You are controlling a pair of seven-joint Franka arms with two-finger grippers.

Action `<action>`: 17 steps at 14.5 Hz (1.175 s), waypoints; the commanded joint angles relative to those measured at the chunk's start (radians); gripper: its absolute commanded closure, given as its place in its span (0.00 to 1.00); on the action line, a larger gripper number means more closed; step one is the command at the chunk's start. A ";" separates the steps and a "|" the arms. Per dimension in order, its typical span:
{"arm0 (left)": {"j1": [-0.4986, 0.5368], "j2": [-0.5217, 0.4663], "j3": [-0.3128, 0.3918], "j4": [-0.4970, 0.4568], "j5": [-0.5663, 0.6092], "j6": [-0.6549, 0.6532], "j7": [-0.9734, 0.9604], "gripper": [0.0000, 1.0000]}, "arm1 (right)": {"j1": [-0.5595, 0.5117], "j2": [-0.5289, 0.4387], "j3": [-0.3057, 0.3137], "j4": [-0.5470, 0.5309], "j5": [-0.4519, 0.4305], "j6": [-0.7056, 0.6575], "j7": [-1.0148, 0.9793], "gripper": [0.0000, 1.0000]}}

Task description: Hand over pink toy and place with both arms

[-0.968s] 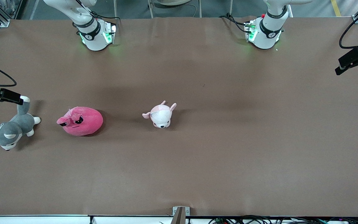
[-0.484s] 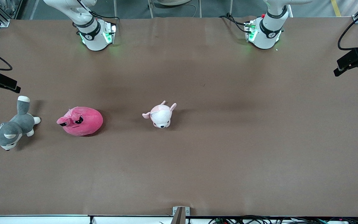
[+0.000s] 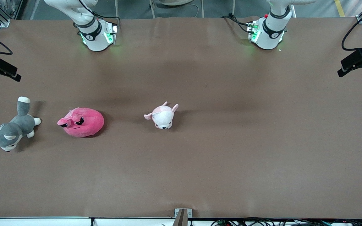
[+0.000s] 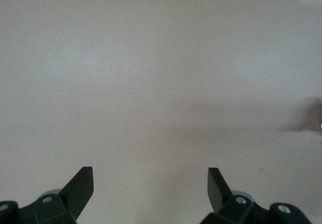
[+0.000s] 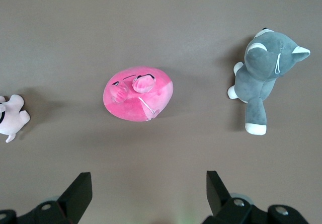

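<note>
The pink toy, a round hot-pink plush with dark sleepy eyes, lies on the brown table toward the right arm's end. It also shows in the right wrist view as the pink toy, well below the camera. My right gripper hangs high over the table's edge at that end, open and empty, as the right gripper shows. My left gripper hangs high over the left arm's end of the table. The left gripper is open, with only bare table under it.
A grey-and-white plush lies beside the pink toy, closer to the table's end. A small pale pink-and-white plush lies near the table's middle. Both arm bases stand along the table's edge farthest from the front camera.
The right gripper has moved from above the grey plush's tail toward the robots' side of the table. The left gripper has barely shifted. The toys have not moved.
</note>
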 commanded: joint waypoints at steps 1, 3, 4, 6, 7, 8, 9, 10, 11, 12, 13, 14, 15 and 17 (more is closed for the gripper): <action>-0.002 -0.014 0.001 -0.007 0.007 0.007 0.014 0.00 | 0.015 -0.049 0.003 -0.052 -0.006 0.023 0.013 0.00; -0.004 -0.014 0.001 -0.005 0.009 0.007 0.011 0.00 | 0.027 -0.052 0.002 -0.052 -0.011 0.020 0.013 0.00; -0.004 -0.014 0.001 -0.005 0.009 0.009 0.011 0.00 | 0.027 -0.054 0.002 -0.052 -0.010 0.020 0.013 0.00; -0.004 -0.014 0.000 -0.005 0.007 0.007 0.011 0.00 | 0.027 -0.054 0.002 -0.052 -0.011 0.020 0.013 0.00; -0.004 -0.014 0.001 -0.005 0.007 0.007 0.011 0.00 | 0.026 -0.054 0.002 -0.052 -0.010 0.018 0.015 0.00; -0.005 -0.014 0.001 -0.005 0.007 0.009 0.011 0.00 | 0.026 -0.054 0.000 -0.052 -0.011 0.017 0.015 0.00; -0.006 -0.014 0.000 -0.005 0.007 0.009 0.011 0.00 | 0.026 -0.054 0.000 -0.052 -0.010 0.017 0.015 0.00; -0.006 -0.014 0.000 -0.005 0.007 0.009 0.011 0.00 | 0.026 -0.054 0.000 -0.052 -0.010 0.017 0.013 0.00; -0.006 -0.014 0.001 -0.005 0.007 0.007 0.011 0.00 | 0.026 -0.054 0.000 -0.052 -0.010 0.015 0.013 0.00; -0.006 -0.014 0.001 -0.005 0.007 0.009 0.011 0.00 | 0.024 -0.054 0.000 -0.052 -0.011 0.015 0.012 0.00; -0.006 -0.014 0.000 -0.005 0.007 0.009 0.011 0.00 | 0.024 -0.054 0.000 -0.052 -0.011 0.015 0.010 0.00; -0.007 -0.014 0.000 -0.005 0.007 0.007 0.011 0.00 | 0.024 -0.054 0.000 -0.052 -0.011 0.014 0.009 0.00; -0.007 -0.014 0.000 -0.005 0.007 0.009 0.011 0.00 | 0.024 -0.054 0.000 -0.052 -0.011 0.012 0.005 0.00; -0.007 -0.012 0.000 -0.005 0.007 0.009 0.011 0.00 | 0.024 -0.054 0.000 -0.052 -0.011 0.009 0.004 0.00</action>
